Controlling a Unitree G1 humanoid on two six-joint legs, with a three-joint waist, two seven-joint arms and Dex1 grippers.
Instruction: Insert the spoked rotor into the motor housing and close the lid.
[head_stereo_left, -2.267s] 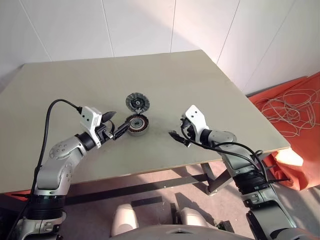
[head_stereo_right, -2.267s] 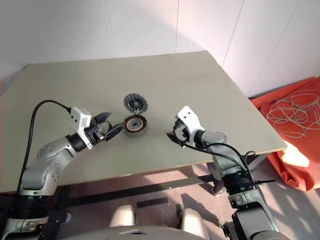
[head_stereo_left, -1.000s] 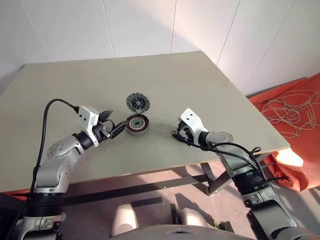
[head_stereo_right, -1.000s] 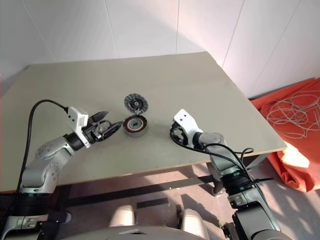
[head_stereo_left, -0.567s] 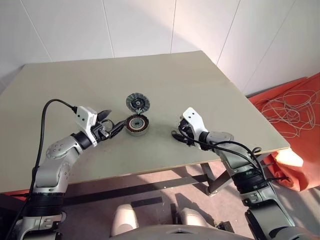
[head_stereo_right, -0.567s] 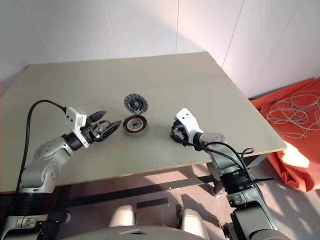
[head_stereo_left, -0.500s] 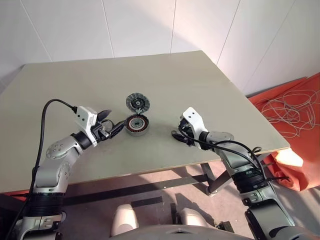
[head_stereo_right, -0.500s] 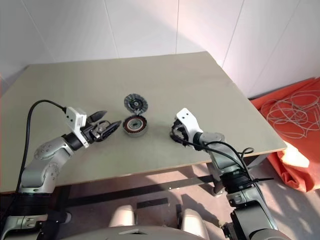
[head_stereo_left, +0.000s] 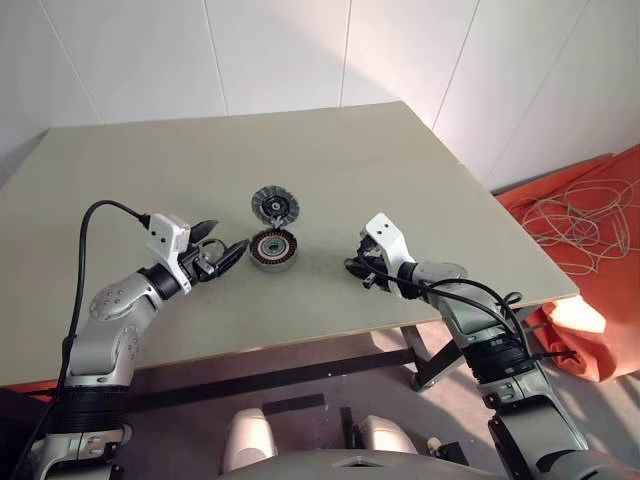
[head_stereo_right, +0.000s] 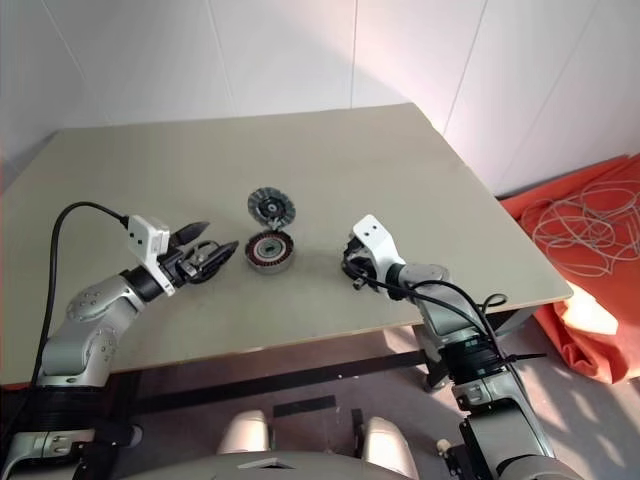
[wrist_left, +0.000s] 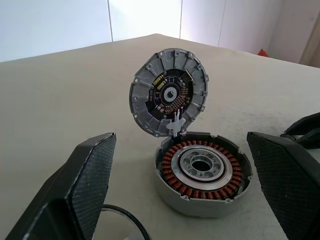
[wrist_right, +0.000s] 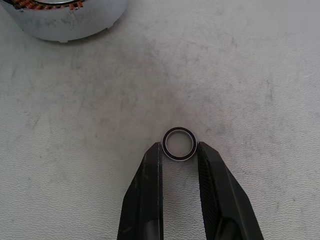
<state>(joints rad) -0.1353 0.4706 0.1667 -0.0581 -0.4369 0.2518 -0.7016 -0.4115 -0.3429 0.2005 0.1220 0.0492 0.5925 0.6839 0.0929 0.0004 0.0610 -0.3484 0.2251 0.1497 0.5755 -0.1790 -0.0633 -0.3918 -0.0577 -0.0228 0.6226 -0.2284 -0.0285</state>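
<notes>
— Fingertips of the right gripper (wrist_right: 179, 150) are pinching a small black ring (wrist_right: 179, 144) on the table (head_stereo_left: 400, 170)?
— Yes. Left gripper (wrist_left: 185, 165) is hovering wide apart beside the motor housing (wrist_left: 202, 172); the lid (wrist_left: 168, 91) is standing open behind it.

no text, label, brand or number can be read anywhere. the circuit board inside the lid (wrist_left: 169, 91) carries small markings, but they are too fine to make out.
</notes>
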